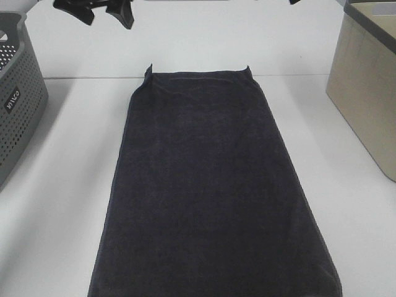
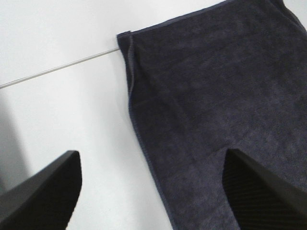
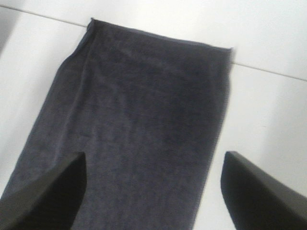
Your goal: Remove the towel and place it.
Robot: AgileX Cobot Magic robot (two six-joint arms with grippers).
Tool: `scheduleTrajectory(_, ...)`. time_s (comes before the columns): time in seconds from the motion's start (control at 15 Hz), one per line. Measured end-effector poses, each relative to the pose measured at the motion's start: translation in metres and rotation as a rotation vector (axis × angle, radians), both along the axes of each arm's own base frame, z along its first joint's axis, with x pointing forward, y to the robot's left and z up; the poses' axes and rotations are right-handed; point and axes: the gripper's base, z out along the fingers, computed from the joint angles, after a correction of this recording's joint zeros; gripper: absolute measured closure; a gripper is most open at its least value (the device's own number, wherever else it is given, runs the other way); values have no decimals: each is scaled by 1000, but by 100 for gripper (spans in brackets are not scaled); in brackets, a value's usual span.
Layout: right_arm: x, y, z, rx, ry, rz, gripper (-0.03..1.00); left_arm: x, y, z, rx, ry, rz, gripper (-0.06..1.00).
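The towel [image 1: 210, 185] is dark navy-black and lies flat and lengthwise down the middle of the white table [image 1: 62, 185], its near end running off the bottom of the exterior view. My left gripper [image 1: 105, 17] hangs open above the table behind the towel's far left corner, holding nothing. The left wrist view shows that gripper [image 2: 153, 191] with its jaws wide apart above the towel's [image 2: 216, 105] left hem and far corner. My right gripper [image 3: 153, 191] is also open and empty, up above the towel [image 3: 139, 120] near its far right corner.
A grey perforated basket [image 1: 15, 105] stands at the left edge of the table. A beige bin [image 1: 365, 86] stands at the right. A thin seam [image 1: 80, 77] crosses the table at the towel's far end.
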Motion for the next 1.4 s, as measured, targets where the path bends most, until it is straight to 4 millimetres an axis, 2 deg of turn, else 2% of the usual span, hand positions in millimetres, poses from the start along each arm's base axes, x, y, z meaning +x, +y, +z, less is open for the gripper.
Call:
scheduleTrajectory(0.07, -6, -8, 13, -51, -29, -54, 20, -6, 8, 14, 30, -4, 49, 18)
scheduleTrajectory(0.13, -9, -11, 19, -67, -43, -75, 20, -8, 14, 17, 43, 2, 86, 17)
scheduleTrajectory(0.2, -16, -18, 35, -95, -80, -109, 20, -12, 26, 25, 74, 10, 142, 16)
scheduleTrajectory(0.4, -46, -30, 66, -101, -118, -139, 20, -21, 52, 47, 91, -8, 204, 15)
scheduleTrajectory(0.53, -82, -35, 73, -103, -74, -136, 20, -29, 54, 60, 72, -28, 201, 15)
scheduleTrajectory(0.67, -124, -40, 78, -95, -36, -152, 20, -46, 56, 72, 58, -25, 198, 15)
scheduleTrajectory(0.8, -176, -47, 83, -86, -25, -162, 21, -72, 59, 78, 44, 5, 197, 15)
scheduleTrajectory(0.87, -214, -52, 85, -80, -31, -170, 21, -95, 63, 84, 28, -16, 202, 15)
scheduleTrajectory(1.0, -260, -58, 83, -67, -47, -186, 21, -132, 69, 88, 6, -40, 217, 15)
scheduleTrajectory(1.27, -339, -69, 78, -36, -139, -199, 21, -203, 83, 76, -11, -71, 224, 15)
scheduleTrajectory(1.4, -372, -73, 75, -21, -200, -201, 21, -236, 89, 69, -22, -108, 223, 15)
